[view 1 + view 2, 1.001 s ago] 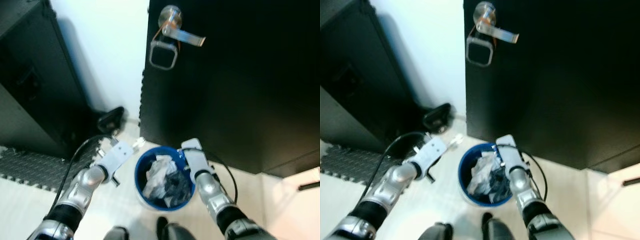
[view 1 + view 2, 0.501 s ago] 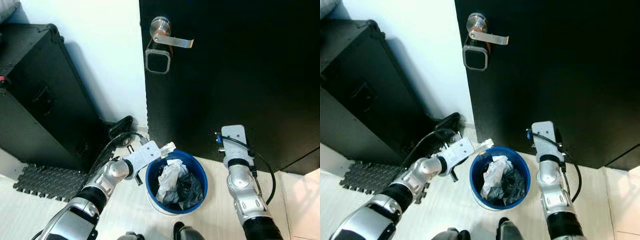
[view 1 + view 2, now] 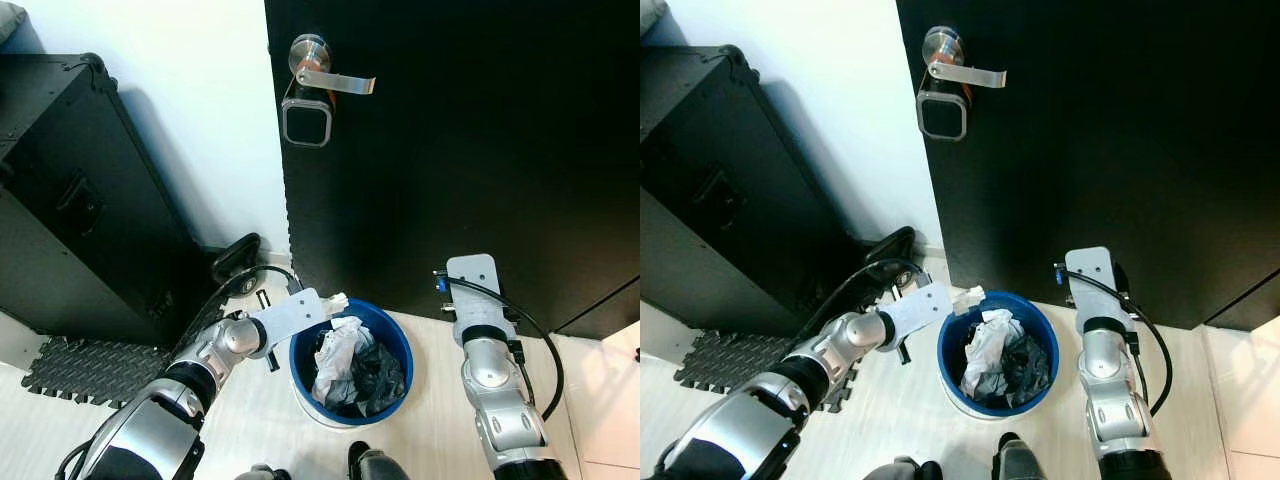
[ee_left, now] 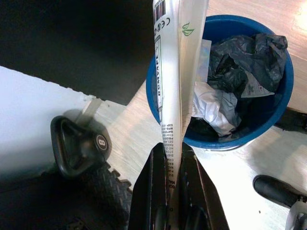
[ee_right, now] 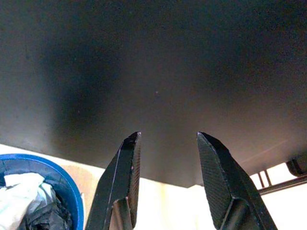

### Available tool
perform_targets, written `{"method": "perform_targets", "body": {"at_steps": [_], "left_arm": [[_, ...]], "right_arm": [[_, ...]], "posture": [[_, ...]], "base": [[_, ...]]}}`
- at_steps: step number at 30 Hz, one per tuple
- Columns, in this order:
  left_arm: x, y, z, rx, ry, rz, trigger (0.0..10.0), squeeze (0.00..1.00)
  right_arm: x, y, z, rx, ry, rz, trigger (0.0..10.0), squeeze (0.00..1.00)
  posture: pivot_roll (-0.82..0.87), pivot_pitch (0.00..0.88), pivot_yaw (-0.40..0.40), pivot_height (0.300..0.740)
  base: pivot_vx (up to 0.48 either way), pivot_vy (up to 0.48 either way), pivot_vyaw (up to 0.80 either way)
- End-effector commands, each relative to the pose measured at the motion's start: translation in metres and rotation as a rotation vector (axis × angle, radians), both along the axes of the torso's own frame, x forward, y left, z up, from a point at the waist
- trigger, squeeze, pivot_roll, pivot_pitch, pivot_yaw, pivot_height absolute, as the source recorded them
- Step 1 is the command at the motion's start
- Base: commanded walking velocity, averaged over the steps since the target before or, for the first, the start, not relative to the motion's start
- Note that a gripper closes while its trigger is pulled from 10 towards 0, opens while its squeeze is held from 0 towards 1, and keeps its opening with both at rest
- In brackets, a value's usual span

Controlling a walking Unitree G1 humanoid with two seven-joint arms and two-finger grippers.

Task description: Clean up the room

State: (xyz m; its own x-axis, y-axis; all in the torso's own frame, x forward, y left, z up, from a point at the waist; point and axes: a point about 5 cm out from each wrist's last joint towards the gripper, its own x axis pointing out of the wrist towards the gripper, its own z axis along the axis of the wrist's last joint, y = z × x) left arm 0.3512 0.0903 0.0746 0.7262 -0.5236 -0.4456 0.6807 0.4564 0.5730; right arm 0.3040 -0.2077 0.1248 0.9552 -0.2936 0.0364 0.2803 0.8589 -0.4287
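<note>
A round blue bin (image 3: 401,338) stands on the pale floor against the black door, holding crumpled white paper (image 3: 335,355) and a dark plastic bag (image 3: 375,372). My left gripper (image 4: 171,160) is shut on a long flat white packet (image 4: 175,72) with a barcode. It holds the packet over the bin's near-left rim (image 4: 156,103), and the packet's tip (image 3: 335,300) pokes out past the fingertips. My right gripper (image 5: 168,143) is open and holds nothing. It is raised to the right of the bin, pointing at the door, with its wrist (image 3: 472,278) level with the bin's far rim.
The black door (image 3: 480,150) with a lever handle (image 3: 328,78) rises right behind the bin. A black case (image 3: 70,200) stands at the left, with a black kettlebell (image 4: 79,146) and a ribbed mat (image 3: 70,362) beside it. My feet (image 3: 365,465) are just before the bin.
The camera has shifted. My right gripper rose from the bin's rim toward the door. My left gripper carried the white packet closer, over the bin's left rim.
</note>
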Motion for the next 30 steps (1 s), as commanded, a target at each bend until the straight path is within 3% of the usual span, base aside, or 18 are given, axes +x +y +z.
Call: {"method": "perform_targets", "body": {"at_steps": [1,5,14,16,17,19,23,30], "left_arm": [[-0.004,0.009,-0.009,0.037,0.029,0.009,10.0,0.00],[0.001,0.023,-0.004,0.051,0.000,0.052,10.0,0.00],[0.002,0.023,-0.003,0.079,-0.012,0.025,10.0,0.00],[0.002,0.024,-0.003,0.087,-0.015,0.020,10.0,0.00],[0.002,0.024,-0.003,0.087,-0.015,0.020,10.0,0.00],[0.002,0.024,-0.002,0.094,-0.017,0.013,10.0,0.00],[0.002,0.023,-0.002,0.102,-0.018,0.002,10.0,0.00],[0.001,0.023,-0.003,0.114,-0.021,-0.010,10.0,0.00]], "right_arm": [[-0.005,0.002,-0.008,-0.009,0.044,0.011,10.0,0.00],[-0.009,0.009,-0.018,-0.086,0.135,0.088,10.0,0.00],[-0.011,0.014,-0.026,-0.054,0.236,0.174,10.0,0.00],[-0.015,0.022,-0.042,-0.010,0.400,0.302,10.0,0.00],[-0.015,0.022,-0.042,-0.010,0.400,0.302,10.0,0.00],[-0.027,0.033,-0.058,0.028,0.574,0.475,10.0,0.00],[-0.034,0.037,-0.060,0.076,0.630,0.553,10.0,0.00],[-0.036,0.037,-0.057,0.113,0.634,0.597,10.0,0.00]], "posture": [[-0.15,0.293,0.080,0.740],[-0.15,0.308,0.054,0.740],[-0.14,0.317,0.051,0.740],[-0.15,0.321,0.053,0.740],[-0.15,0.321,0.053,0.740],[-0.15,0.322,0.054,0.740],[-0.15,0.325,0.055,0.740],[-0.15,0.327,0.055,0.740]], "base": [[0.000,0.000,0.00],[0.000,0.000,0.00],[0.000,0.000,0.00],[0.000,0.000,0.00],[0.000,0.000,0.00],[0.000,0.000,0.00],[0.000,0.000,0.00],[0.000,0.000,0.00]]}}
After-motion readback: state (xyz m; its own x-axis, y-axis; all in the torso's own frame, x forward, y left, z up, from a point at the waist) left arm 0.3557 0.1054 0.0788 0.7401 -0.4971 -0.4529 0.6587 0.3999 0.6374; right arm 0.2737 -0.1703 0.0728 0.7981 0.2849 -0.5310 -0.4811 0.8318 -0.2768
